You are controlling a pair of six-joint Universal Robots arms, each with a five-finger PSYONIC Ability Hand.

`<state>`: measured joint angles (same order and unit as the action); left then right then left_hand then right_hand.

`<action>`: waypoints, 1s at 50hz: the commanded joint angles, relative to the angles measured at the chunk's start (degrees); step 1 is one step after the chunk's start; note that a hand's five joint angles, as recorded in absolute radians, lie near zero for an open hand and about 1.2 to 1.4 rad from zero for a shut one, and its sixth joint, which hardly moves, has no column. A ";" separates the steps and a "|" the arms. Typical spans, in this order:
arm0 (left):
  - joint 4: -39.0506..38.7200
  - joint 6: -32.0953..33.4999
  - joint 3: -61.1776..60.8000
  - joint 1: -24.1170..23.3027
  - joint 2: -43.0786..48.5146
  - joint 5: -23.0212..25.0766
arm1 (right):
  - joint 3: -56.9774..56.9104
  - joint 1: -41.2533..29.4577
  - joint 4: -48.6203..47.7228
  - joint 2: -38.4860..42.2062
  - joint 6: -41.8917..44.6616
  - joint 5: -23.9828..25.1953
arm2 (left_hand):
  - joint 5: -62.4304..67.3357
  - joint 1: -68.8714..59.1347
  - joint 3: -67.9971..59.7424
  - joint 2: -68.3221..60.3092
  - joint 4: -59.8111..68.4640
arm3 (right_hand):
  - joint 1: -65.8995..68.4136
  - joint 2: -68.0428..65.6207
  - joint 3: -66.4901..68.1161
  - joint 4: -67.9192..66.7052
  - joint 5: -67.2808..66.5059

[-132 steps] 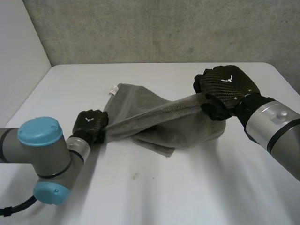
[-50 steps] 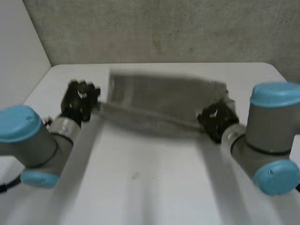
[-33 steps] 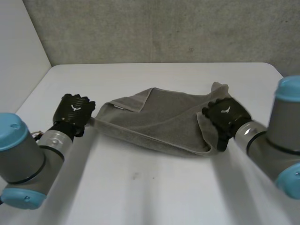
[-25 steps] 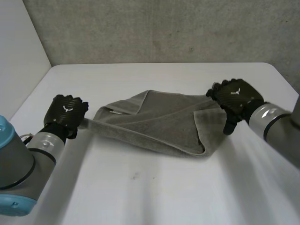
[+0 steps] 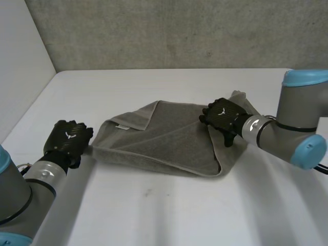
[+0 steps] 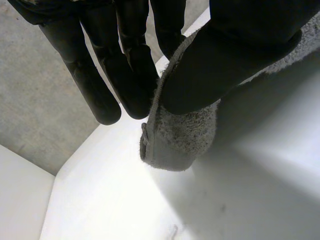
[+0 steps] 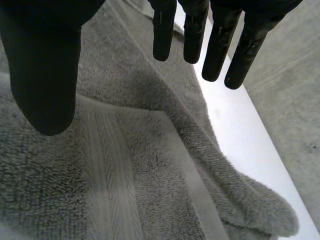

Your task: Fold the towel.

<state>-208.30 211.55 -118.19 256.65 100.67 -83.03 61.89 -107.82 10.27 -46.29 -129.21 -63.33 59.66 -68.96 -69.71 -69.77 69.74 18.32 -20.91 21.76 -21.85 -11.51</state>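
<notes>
left hand (image 5: 66, 141) pinches towel (image 5: 164, 136) corner, right hand (image 5: 221, 114) outstretched over it

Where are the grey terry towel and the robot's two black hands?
grey terry towel (image 5: 169, 141), head view, its flat middle.
black left hand (image 5: 66, 139), head view, back of the hand; pinches a towel corner.
black right hand (image 5: 221, 114), head view, back of the hand; open over the towel.

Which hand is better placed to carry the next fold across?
Probably left. The left hand already pinches a corner of the towel, ready to carry it over. The right hand is open over the opposite end, gripping nothing.
</notes>
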 commanded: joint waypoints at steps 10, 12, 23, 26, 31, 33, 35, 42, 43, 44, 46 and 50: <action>-0.09 -0.08 -1.17 -0.01 -1.01 0.07 | -11.27 -0.02 0.02 10.79 2.12 -4.34 | 10.34 -11.04 -10.29 -10.23 10.26 | 13.47 -10.87 10.02 -9.94 -10.27; -0.09 -0.08 -1.17 -0.01 -1.01 0.07 | -12.23 -0.02 0.19 11.84 2.29 -4.43 | 10.34 -11.04 -10.29 -10.23 10.26 | 13.63 -11.04 10.19 -10.10 -10.44; -0.09 -0.08 -0.90 -0.01 -0.83 0.07 | -13.20 -0.02 0.02 11.66 2.21 -4.43 | 10.34 -11.04 -10.29 -10.23 10.26 | 38.53 -35.93 35.08 -35.00 -35.33; -0.09 -0.08 -0.82 -0.01 -0.83 0.07 | -13.20 -0.02 0.02 11.49 2.03 -4.34 | 10.34 -11.04 -10.29 -10.23 10.26 | 53.33 -50.74 49.89 -49.80 -50.14; -0.09 -0.08 -0.73 -0.01 -0.92 0.07 | -12.41 0.07 -0.07 8.86 1.51 -5.30 | 10.34 -11.04 -10.29 -10.23 10.26 | 61.68 -59.09 58.24 -58.15 -58.49; -0.09 -0.08 -0.64 0.08 -1.09 0.07 | -11.80 0.42 0.10 7.29 0.98 -5.74 | 10.34 -11.04 -10.29 -10.23 10.26 | 61.68 -59.09 58.24 -58.15 -58.49; -0.09 -0.08 -0.55 0.17 -1.27 0.07 | -10.91 0.68 0.10 5.25 0.45 -6.27 | 10.34 -11.04 -10.29 -10.23 10.26 | 61.68 -59.09 58.24 -58.15 -58.49; 0.09 -0.17 1.03 1.57 -5.39 -0.02 | -1.53 4.28 0.10 -8.87 -6.92 -6.63 | 10.34 -11.04 -10.29 -10.23 10.26 | 61.68 -59.09 58.24 -58.15 -58.49; 0.09 -0.17 1.03 1.58 -5.40 -0.02 | -1.51 4.29 0.10 -8.90 -6.94 -6.63 | 10.34 -11.04 -10.29 -10.23 10.26 | 61.68 -59.09 58.24 -58.15 -58.49; 0.26 -0.26 1.46 1.75 -6.53 -0.02 | 0.32 5.07 0.19 -11.34 -8.24 -6.28 | 10.34 -11.04 -10.29 -10.23 10.26 | 61.68 -59.09 58.24 -58.15 -58.49; 0.35 -0.43 1.82 1.93 -7.50 -0.02 | 1.99 5.95 0.28 -13.36 -9.21 -6.01 | 10.34 -11.04 -10.29 -10.23 10.26 | 61.68 -59.09 58.24 -58.15 -58.49; 0.70 -0.61 2.26 2.10 -10.14 -0.11 | 7.52 8.06 1.15 -17.50 -10.01 -6.36 | 10.34 -11.04 -10.29 -10.23 10.26 | 61.68 -59.09 58.24 -58.15 -58.49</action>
<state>-208.04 211.23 -116.71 258.40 94.03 -83.08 62.71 -102.54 10.60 -57.99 -137.35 -69.68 59.66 -68.96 -69.71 -69.77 69.74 53.14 -67.27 67.28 -68.23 -54.11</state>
